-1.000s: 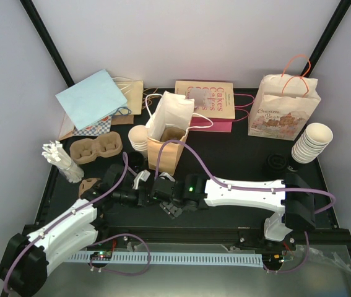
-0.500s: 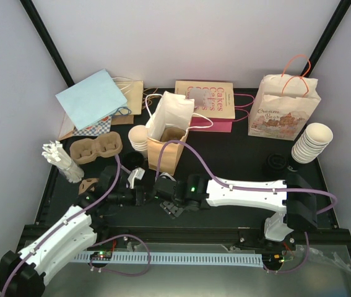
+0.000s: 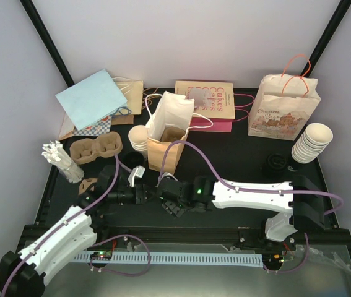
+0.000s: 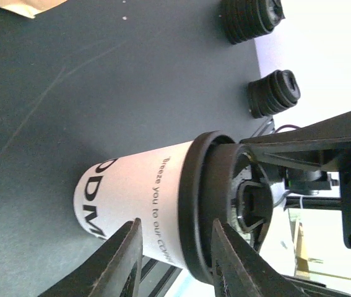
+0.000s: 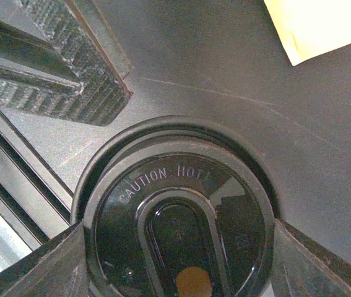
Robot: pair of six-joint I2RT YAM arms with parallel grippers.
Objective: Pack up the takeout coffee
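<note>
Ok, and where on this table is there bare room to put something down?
Best patch: the bare mat between the brown paper bag, the printed gift bag and the black lids. The left back corner is crowded with the cup carrier, cup stack and flat bags; front centre is taken, the left gripper and right gripper meeting at the lidded cup.

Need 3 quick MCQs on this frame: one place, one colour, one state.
1. In the top view, the pulp carrier sits:
A) left
B) centre
C) right
2. The lid is:
A) white
B) black
C) brown
3. The lid is:
A) lying loose beside the cup
B) upside down
C) on the cup

Answers:
1 A, the top view shows it on the left side.
2 B, both wrist views show it black.
3 C, the left wrist view shows it capping the printed cup.
</note>
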